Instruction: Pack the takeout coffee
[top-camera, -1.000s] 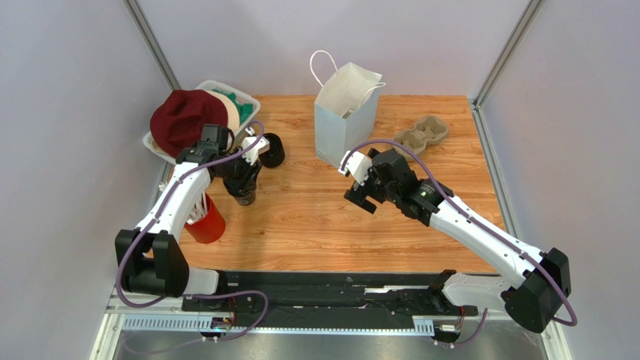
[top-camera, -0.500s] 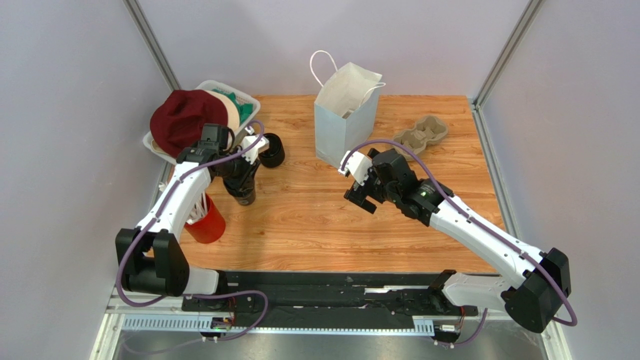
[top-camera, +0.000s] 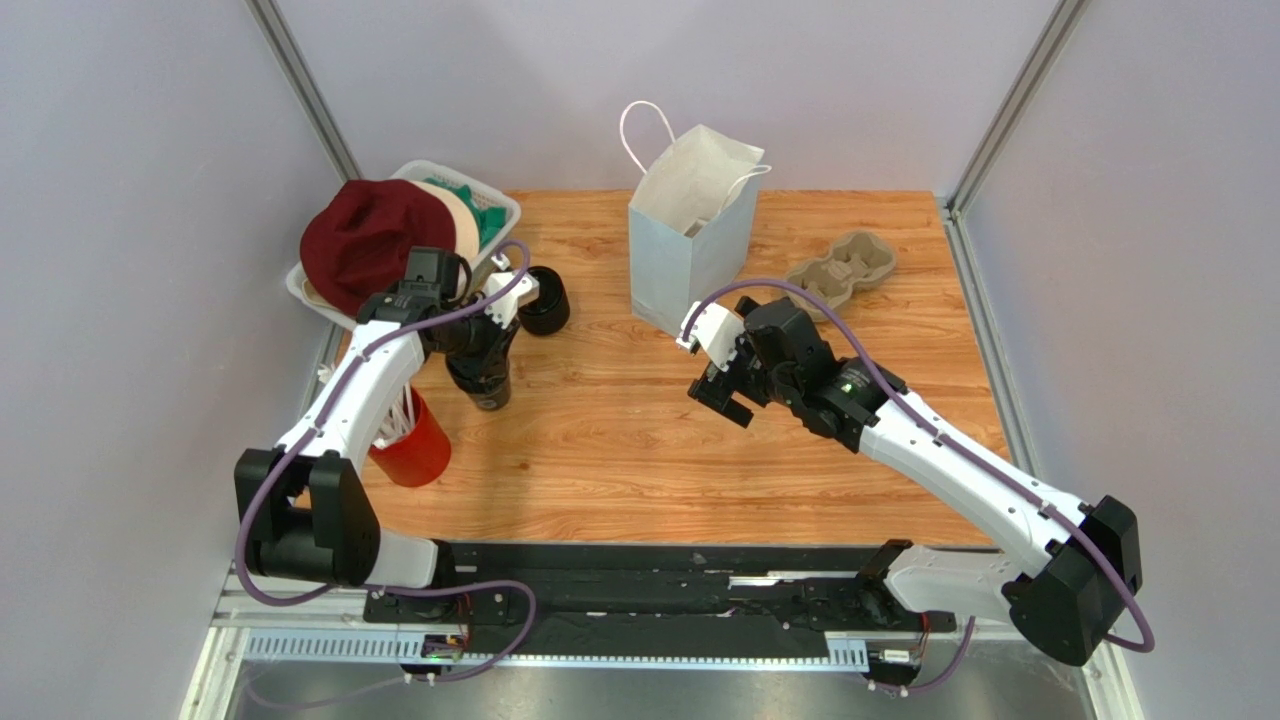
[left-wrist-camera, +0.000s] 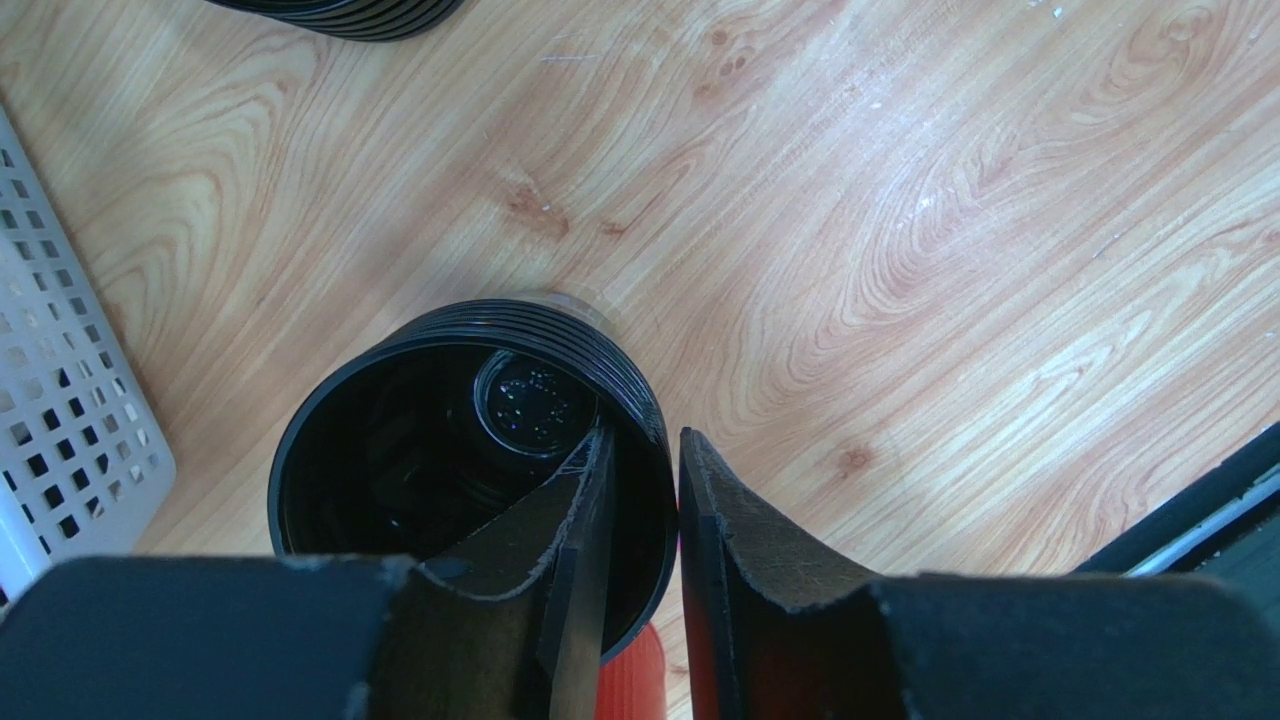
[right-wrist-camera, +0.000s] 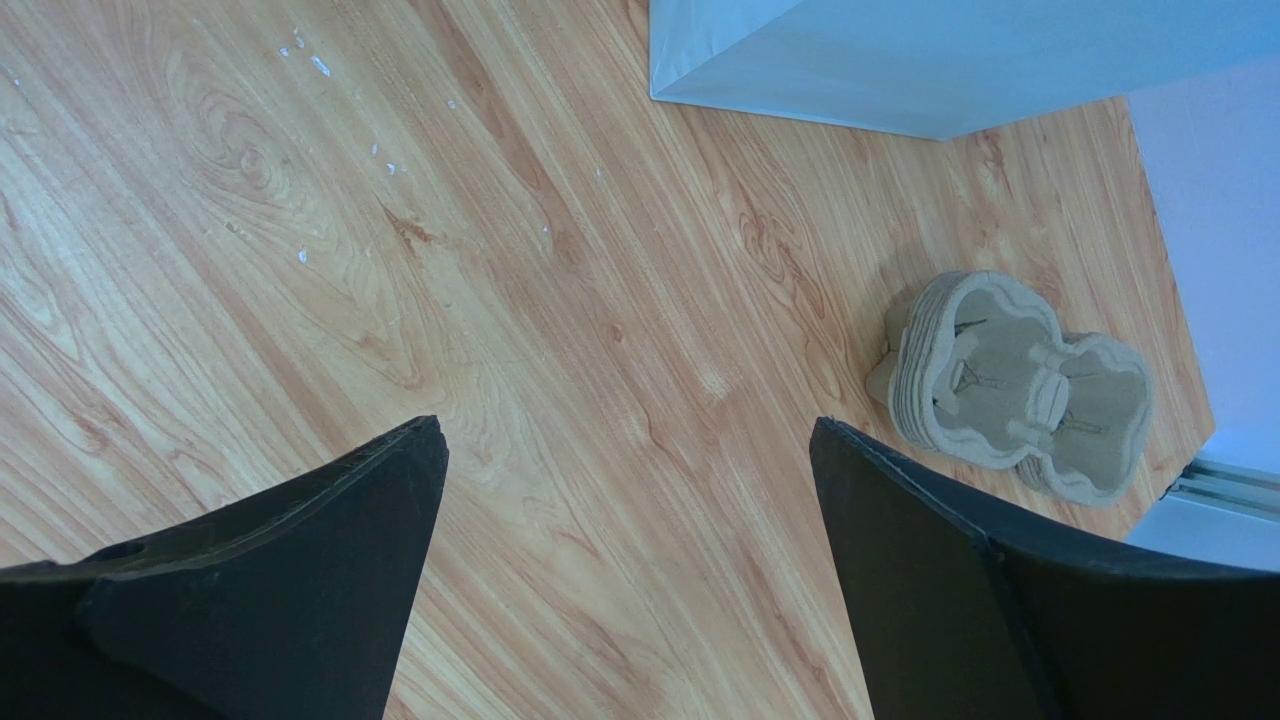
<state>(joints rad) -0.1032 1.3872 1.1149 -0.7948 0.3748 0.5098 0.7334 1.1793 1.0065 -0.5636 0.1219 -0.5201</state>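
The takeout coffee cup (top-camera: 487, 393) (left-wrist-camera: 451, 450) is black with a ribbed rim. It stands upright on the wooden table, left of centre. My left gripper (top-camera: 484, 368) (left-wrist-camera: 646, 438) reaches down over it. One finger is inside the cup and the other outside, with the near wall between them. The jaws are narrow but a slit still shows beside the wall. The pale-blue paper bag (top-camera: 684, 240) (right-wrist-camera: 932, 60) stands open at the back centre. My right gripper (top-camera: 721, 393) (right-wrist-camera: 628, 435) hovers wide open and empty over bare wood in front of the bag.
A stack of black lids stands just behind the gripped cup. A red cup of straws (top-camera: 413, 443) (left-wrist-camera: 639, 683) stands at the near left. A white basket (top-camera: 496, 203) (left-wrist-camera: 60, 405) holds a maroon hat (top-camera: 368, 240). A grey pulp tray (top-camera: 845, 267) (right-wrist-camera: 1022, 387) sits right of the bag.
My left arm has stayed over the cup, with its jaws drawing closer together around the wall. The right arm has not moved.
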